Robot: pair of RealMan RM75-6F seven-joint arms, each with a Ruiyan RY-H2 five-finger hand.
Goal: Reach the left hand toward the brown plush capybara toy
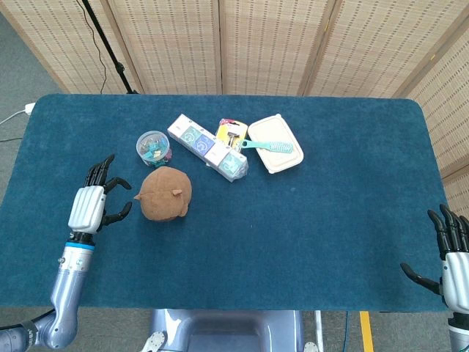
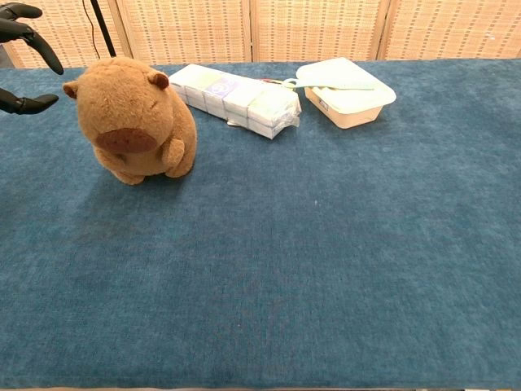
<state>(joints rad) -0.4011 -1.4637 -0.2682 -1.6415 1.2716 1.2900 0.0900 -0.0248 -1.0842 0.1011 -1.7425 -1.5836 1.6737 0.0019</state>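
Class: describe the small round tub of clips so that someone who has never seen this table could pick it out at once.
On the blue table, look left of the diagonal multipack, just behind the brown plush capybara. The round clear tub there is the only round container, with small colourful clips inside.

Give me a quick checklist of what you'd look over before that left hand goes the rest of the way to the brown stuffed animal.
1. Left hand holds nothing, fingers apart: ok.
2. Gap between the left hand and the capybara has nothing lying in it: ok.
3. Hand not yet touching the toy; the chest view shows fingertips just short of it: ok.
4. Capybara sits upright on the blue table, apart from other things: ok.
5. Clear tub of clips stands just behind the toy and could be bumped: cannot tell.
6. Right hand is off at the far table edge, out of the way: ok.
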